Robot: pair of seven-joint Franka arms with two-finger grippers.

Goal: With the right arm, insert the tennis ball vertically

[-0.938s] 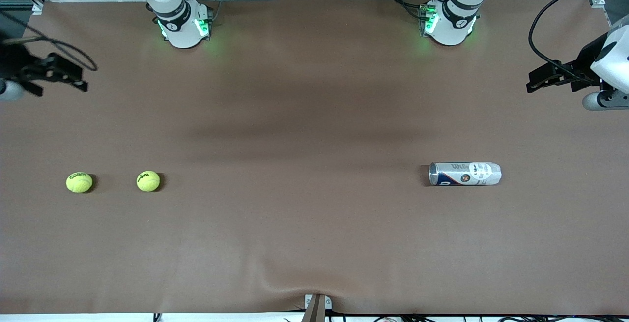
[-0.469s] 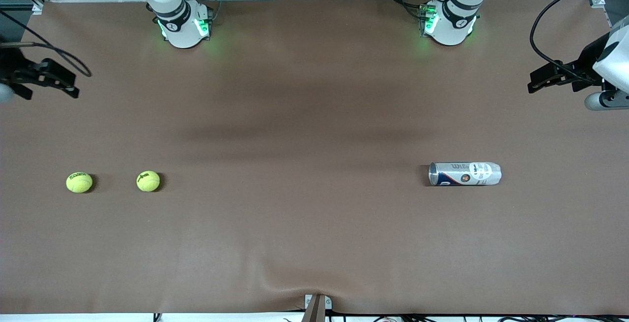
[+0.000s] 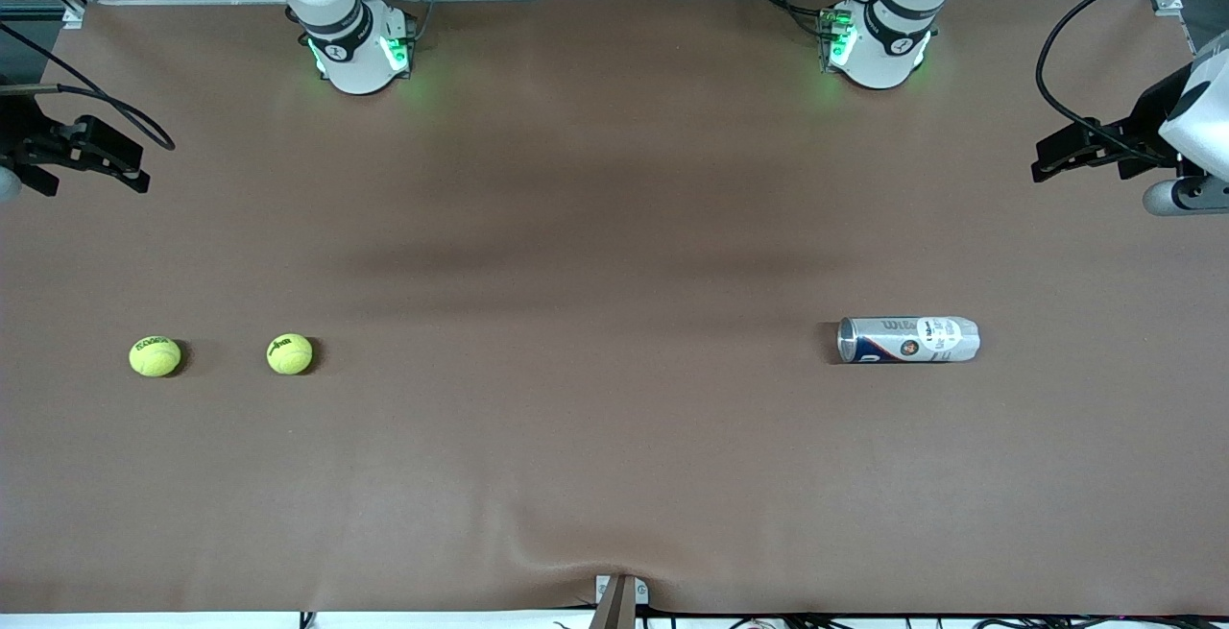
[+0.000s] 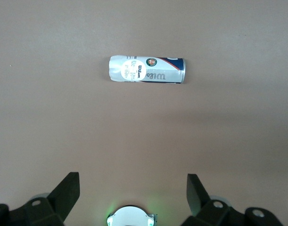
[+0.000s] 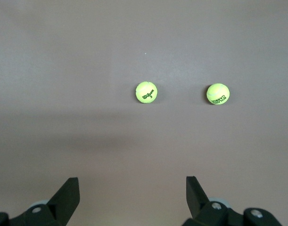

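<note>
Step in hand: the reach for a tennis ball, judged from the layout; nothing is held yet.
Right gripper: high over the bench's edge at the right arm's end, jaws spread wide and empty, as the right wrist view shows.
Tennis balls: two lie apart on the bench at the right arm's end; the inner ball sits closer to the bench's middle than the outer ball.
Tube: lying on its side toward the left arm's end, well apart from both balls, its mouth facing the middle of the bench.
Left gripper: waits over its own end of the bench, jaws wide, empty.
Doing it well: come down straight over one ball with the jaws straddling its middle, and close only once level with its widest part, since a ball rolls at a glancing touch.
Caution: a vertical insertion likely needs the tube stood upright first.
</note>
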